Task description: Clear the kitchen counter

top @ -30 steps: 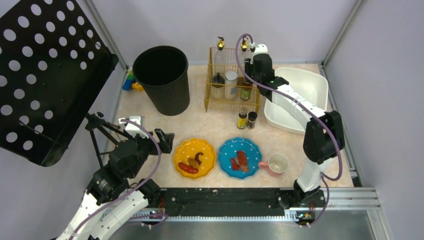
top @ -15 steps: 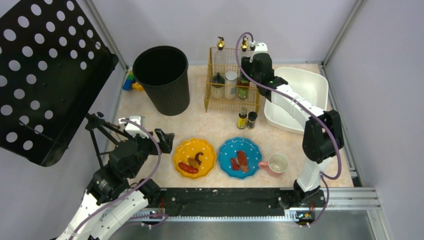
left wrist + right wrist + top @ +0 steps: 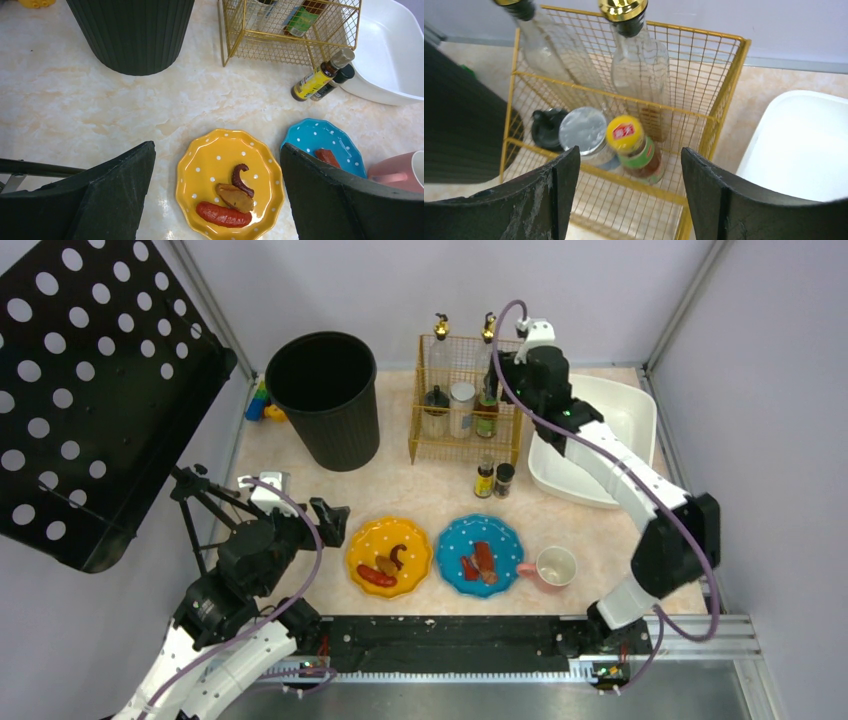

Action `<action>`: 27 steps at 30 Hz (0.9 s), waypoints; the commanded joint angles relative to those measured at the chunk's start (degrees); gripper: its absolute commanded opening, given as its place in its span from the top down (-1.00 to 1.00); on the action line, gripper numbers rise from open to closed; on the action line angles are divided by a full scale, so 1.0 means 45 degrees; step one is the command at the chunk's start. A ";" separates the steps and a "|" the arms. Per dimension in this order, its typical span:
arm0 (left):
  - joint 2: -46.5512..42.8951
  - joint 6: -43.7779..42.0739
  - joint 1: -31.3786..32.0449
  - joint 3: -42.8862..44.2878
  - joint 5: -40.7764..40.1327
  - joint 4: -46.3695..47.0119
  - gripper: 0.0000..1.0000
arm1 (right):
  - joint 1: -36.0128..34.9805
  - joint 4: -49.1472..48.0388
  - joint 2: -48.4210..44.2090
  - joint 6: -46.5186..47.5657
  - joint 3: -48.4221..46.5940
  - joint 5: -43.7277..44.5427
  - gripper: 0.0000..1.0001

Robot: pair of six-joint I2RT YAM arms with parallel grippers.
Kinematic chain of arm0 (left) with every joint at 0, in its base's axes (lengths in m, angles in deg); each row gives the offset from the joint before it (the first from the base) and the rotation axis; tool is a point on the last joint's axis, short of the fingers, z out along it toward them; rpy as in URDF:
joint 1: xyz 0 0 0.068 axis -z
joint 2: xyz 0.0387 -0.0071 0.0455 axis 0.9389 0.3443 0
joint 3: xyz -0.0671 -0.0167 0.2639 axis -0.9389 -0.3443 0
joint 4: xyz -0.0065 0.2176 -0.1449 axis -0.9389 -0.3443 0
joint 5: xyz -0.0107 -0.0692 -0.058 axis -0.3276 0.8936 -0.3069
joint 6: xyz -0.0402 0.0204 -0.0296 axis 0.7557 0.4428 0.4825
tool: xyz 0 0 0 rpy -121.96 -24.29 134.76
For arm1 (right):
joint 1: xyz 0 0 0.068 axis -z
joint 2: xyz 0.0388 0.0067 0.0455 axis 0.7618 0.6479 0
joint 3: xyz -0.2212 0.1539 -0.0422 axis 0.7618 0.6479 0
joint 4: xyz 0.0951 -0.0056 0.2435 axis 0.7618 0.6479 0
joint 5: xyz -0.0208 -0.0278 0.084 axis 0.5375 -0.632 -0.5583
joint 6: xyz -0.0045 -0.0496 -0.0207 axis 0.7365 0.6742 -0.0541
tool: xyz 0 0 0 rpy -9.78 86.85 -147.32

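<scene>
A robotics lab cell dressed as a kitchen is shown. A marbled desk (image 3: 420, 490) is boxed in by plain grey wall panels (image 3: 580, 290) and aluminium rails (image 3: 690, 290). In front of the gold wire rack (image 3: 460, 448) of bottles, a yellow plate (image 3: 415, 540) and a blue plate (image 3: 455, 540) of food are laid out; left of it, a perforated black panel (image 3: 90, 390) is seen.

Left wrist view: black bin (image 3: 131, 35) top runs past upper edge. Pink mug (image 3: 400, 172) cut by right edge. Blue plate (image 3: 320, 140) half behind my left gripper (image 3: 217, 147).

Right wrist view: gold-capped bottle (image 3: 639, 55) clipped at top. White tub (image 3: 804, 145) runs off right. Yellow cap (image 3: 625, 132) label too small, I can't read it.

Top view: toy blocks (image 3: 262, 400) left of bin.
</scene>
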 commanded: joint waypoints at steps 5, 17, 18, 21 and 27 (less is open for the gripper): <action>-0.0020 -0.0054 -0.0075 0.0005 0.0147 0.0251 -0.98 | -0.0839 0.1214 -0.3665 -0.0261 0.2214 -0.0591 -0.45; -0.0120 -0.0025 -0.0094 -0.0013 0.0187 0.0251 -0.98 | -0.2756 0.1301 -0.5390 -0.0922 0.5174 0.0425 -0.45; -0.0132 -0.0019 -0.0095 -0.0025 0.0196 0.0248 -0.98 | -0.2834 0.1156 -0.5361 -0.0985 0.5316 0.0447 -0.45; -0.0170 -0.0015 -0.0095 -0.0021 0.0198 0.0241 -0.98 | -0.2936 0.0912 -0.5033 -0.1070 0.5582 0.0935 -0.45; -0.0253 -0.0015 -0.0093 -0.0034 0.0240 0.0261 -0.98 | -0.2958 0.0183 -0.4283 -0.1143 0.5936 0.1756 -0.45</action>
